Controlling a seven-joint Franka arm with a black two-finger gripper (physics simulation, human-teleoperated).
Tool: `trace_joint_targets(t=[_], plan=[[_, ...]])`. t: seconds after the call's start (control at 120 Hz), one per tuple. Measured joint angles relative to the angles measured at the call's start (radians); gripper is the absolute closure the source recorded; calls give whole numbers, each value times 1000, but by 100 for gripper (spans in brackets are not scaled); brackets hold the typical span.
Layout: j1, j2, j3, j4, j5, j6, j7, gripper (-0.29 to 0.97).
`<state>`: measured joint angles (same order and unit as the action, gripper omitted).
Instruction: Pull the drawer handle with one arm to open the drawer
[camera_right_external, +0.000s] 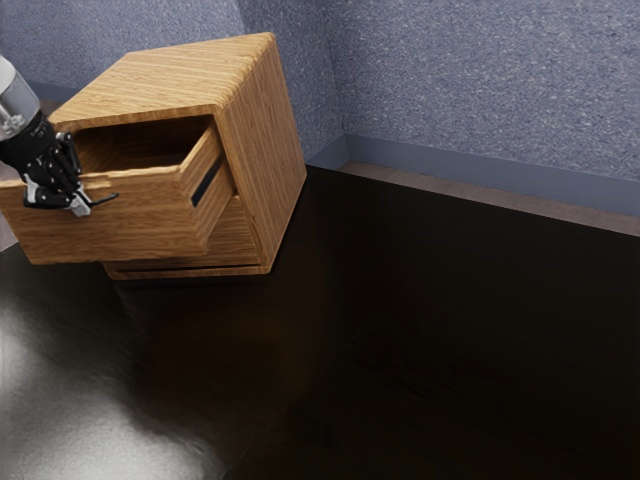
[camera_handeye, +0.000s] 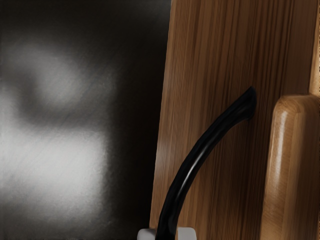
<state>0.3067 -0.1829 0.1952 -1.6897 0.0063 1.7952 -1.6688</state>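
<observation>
A wooden cabinet (camera_right_external: 200, 80) stands on a dark glossy table. Its top drawer (camera_right_external: 130, 225) is pulled well out toward the exterior view's left, and the hollow inside it (camera_right_external: 140, 145) shows. My black gripper (camera_right_external: 75, 200) is at the drawer front, shut on the black curved handle (camera_right_external: 100, 198). In the wrist view the handle (camera_handeye: 205, 150) arcs off the wooden drawer front (camera_handeye: 220, 65) and passes between my two white fingertips (camera_handeye: 145, 233) at the hand.
A lower drawer (camera_right_external: 200, 250) sits flush in the cabinet under the open one. A black slide rail (camera_right_external: 208, 181) shows on the open drawer's side. The dark tabletop (camera_right_external: 420, 350) spreads to the exterior view's right, up to a grey wall (camera_right_external: 480, 70).
</observation>
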Motion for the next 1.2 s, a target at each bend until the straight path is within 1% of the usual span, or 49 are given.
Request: trace_joint_targets(t=[0.958, 1.2], plan=[[-7, -244, -4, -254, 12, 45, -2, 79], [-7, -268, -5, -279, 13, 48, -2, 79]])
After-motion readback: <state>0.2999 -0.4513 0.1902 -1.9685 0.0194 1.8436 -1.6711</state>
